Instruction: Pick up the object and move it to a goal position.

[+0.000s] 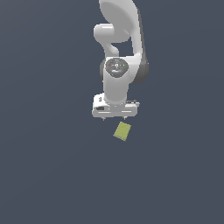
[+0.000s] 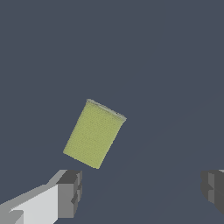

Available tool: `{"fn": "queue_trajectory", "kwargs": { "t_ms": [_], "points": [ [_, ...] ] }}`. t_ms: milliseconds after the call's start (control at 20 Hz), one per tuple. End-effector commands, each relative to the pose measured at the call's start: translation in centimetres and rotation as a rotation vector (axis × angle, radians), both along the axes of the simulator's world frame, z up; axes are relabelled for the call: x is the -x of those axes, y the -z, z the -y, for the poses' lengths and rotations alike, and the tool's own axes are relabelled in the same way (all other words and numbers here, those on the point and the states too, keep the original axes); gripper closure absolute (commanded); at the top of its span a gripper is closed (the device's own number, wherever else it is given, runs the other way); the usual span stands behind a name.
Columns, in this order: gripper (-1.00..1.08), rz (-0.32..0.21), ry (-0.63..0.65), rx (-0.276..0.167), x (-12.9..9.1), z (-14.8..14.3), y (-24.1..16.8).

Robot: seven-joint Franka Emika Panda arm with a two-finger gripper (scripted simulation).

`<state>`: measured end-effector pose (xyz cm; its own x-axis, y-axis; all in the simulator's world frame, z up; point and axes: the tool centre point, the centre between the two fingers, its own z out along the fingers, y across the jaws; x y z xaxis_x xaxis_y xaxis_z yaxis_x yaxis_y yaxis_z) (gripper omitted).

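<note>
The object (image 1: 122, 131) is a small flat yellow-green rectangular block lying on the dark grey floor, turned at an angle. In the wrist view the object (image 2: 94, 133) lies flat, just beyond the fingertips and off to one side of the gap. My white gripper (image 1: 114, 118) hangs above the floor, a little toward the exterior view's left of the block, pointing down. Its two grey fingers (image 2: 70, 193) stand wide apart with nothing between them, so it is open. The gripper (image 2: 142, 190) does not touch the block.
A plain dark grey floor (image 1: 52, 175) fills both views. The white arm (image 1: 118, 39) rises behind the gripper. No other objects or goal marker show.
</note>
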<state>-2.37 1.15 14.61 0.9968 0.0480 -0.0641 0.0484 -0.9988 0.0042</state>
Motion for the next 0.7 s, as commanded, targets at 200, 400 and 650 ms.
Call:
{"fn": "queue_trajectory", "kwargs": {
  "t_ms": [200,400,650],
  "points": [
    [-0.92,0.001,0.003,0.000,0.0,0.0,0.0],
    [-0.92,0.004,0.028,0.000,0.0,-0.3,0.5],
    [-0.92,0.013,0.085,0.001,-0.1,-1.1,1.7]
  ]
}}
